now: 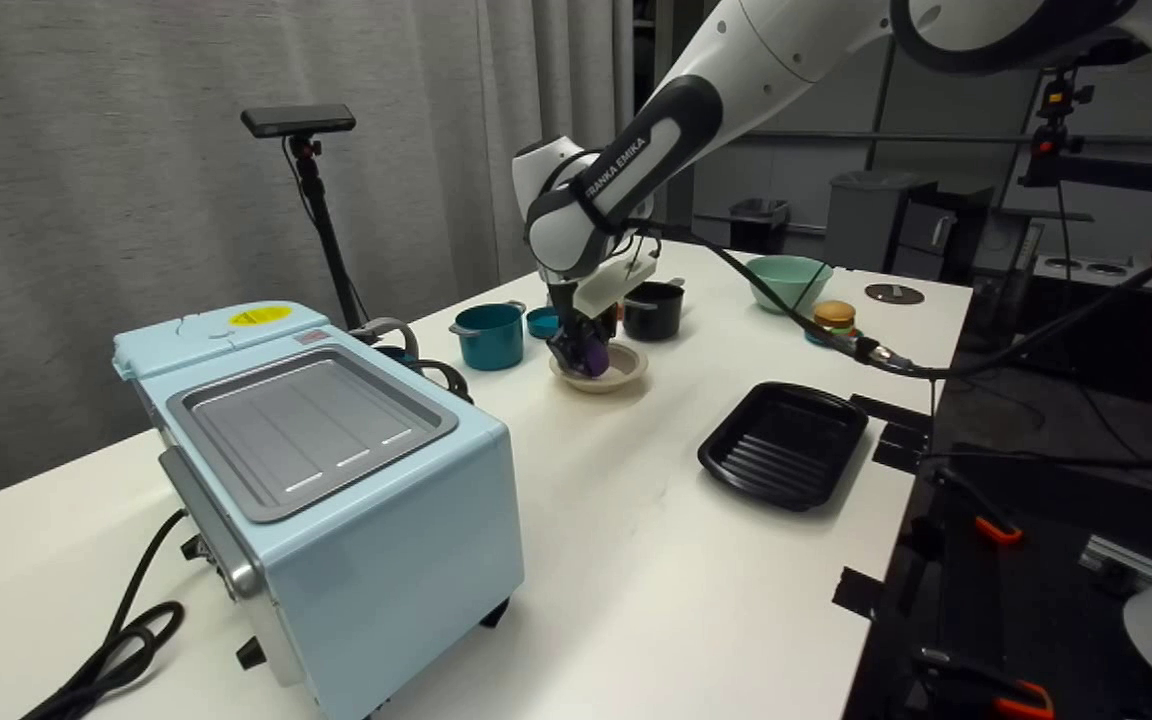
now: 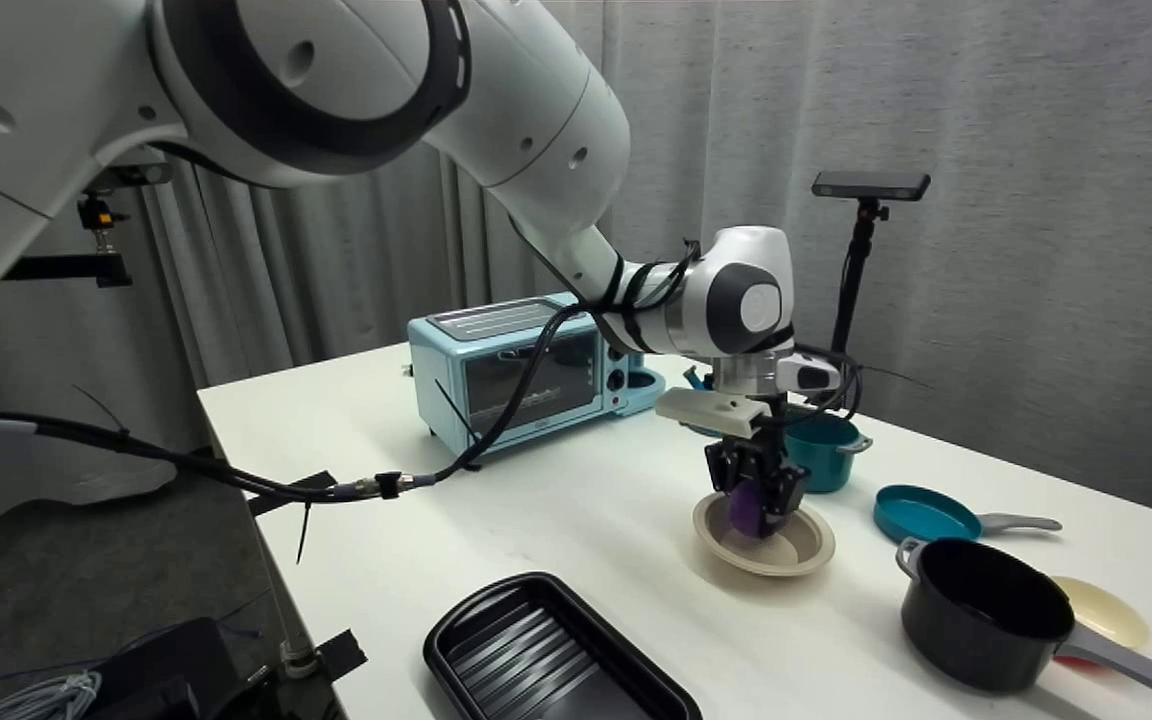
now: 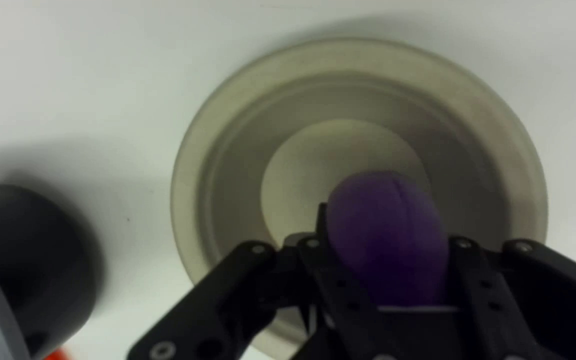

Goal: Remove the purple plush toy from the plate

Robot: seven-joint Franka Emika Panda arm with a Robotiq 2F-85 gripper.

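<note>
The purple plush toy [image 1: 595, 357] is a rounded dark-purple lump. It also shows in an exterior view [image 2: 746, 511] and fills the space between the fingers in the wrist view [image 3: 385, 227]. My gripper [image 3: 387, 245] points down with a finger against each side of the toy and appears shut on it. In both exterior views the gripper [image 1: 581, 345] [image 2: 761, 490] is over the pale round plate [image 1: 626, 379]. The plate's rim [image 2: 774, 569] [image 3: 353, 55] surrounds the toy from above. I cannot tell whether the toy's underside touches the plate.
A black pot [image 2: 981, 620] [image 3: 23, 250], a teal pot [image 1: 492, 340] and a teal pan [image 2: 926, 514] stand near the plate. A black ridged tray [image 1: 786, 445], a light-blue toaster oven [image 1: 416, 530], a mint bowl [image 1: 786, 285] and a toy burger [image 1: 834, 318] are farther off.
</note>
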